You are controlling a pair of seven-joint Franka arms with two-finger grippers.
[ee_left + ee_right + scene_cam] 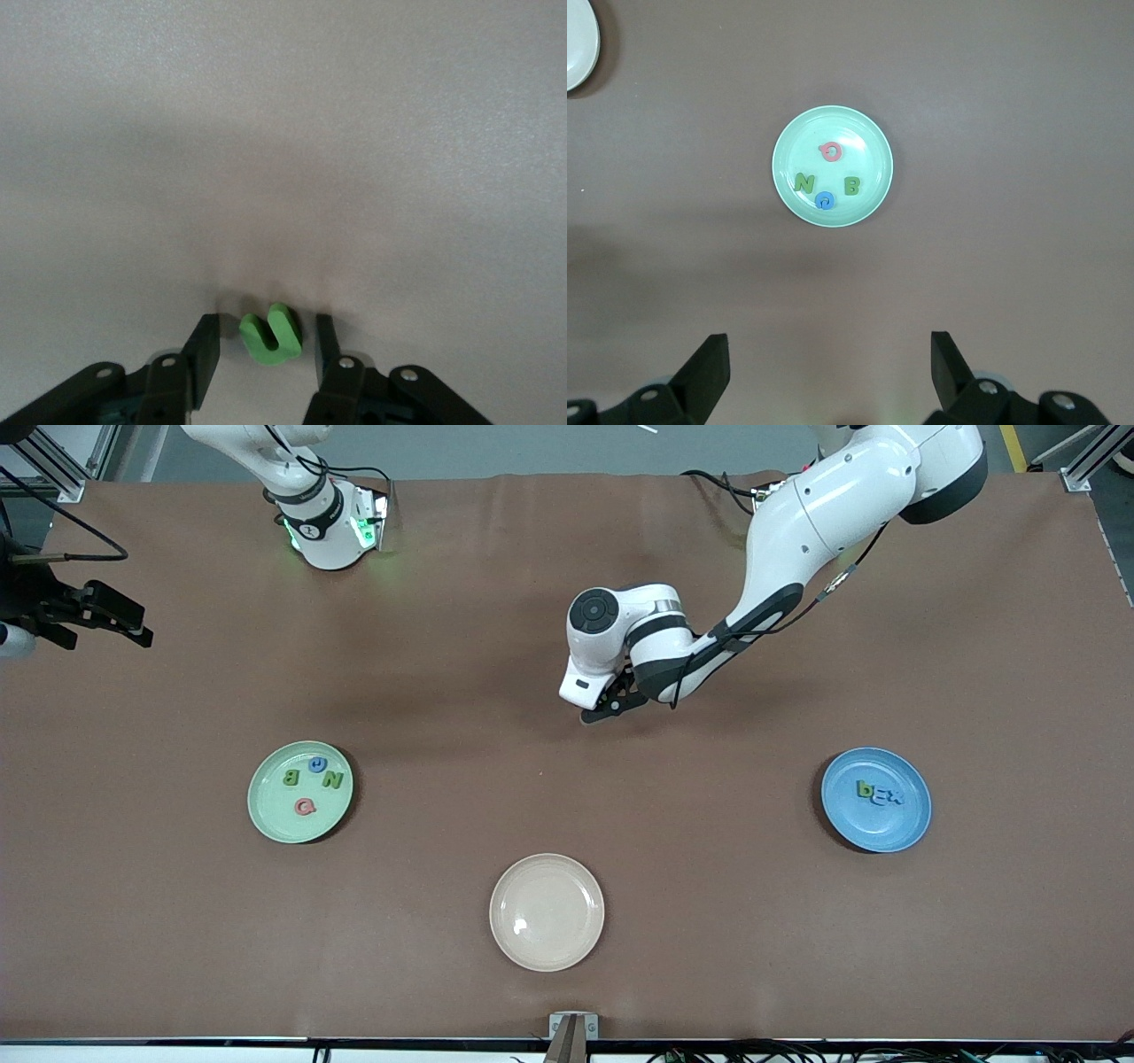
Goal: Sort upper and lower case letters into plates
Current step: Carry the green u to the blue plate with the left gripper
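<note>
The left pincer [259, 347] sits low on the desk [974, 646] between the mint plate [266, 815] and blue plate [912, 824], fingers spread around a green letter [270, 335] to pinch it, while the right pincer [830, 363] waits open above the mint plate

The left pincer [611, 710] sits mostly hidden beneath its own wrist in the front view. The small letters [879, 792] on the blue plate [904, 824] overlap, too small to read fully. The right wrist view crops the cream plate [578, 44] at its edge.
</note>
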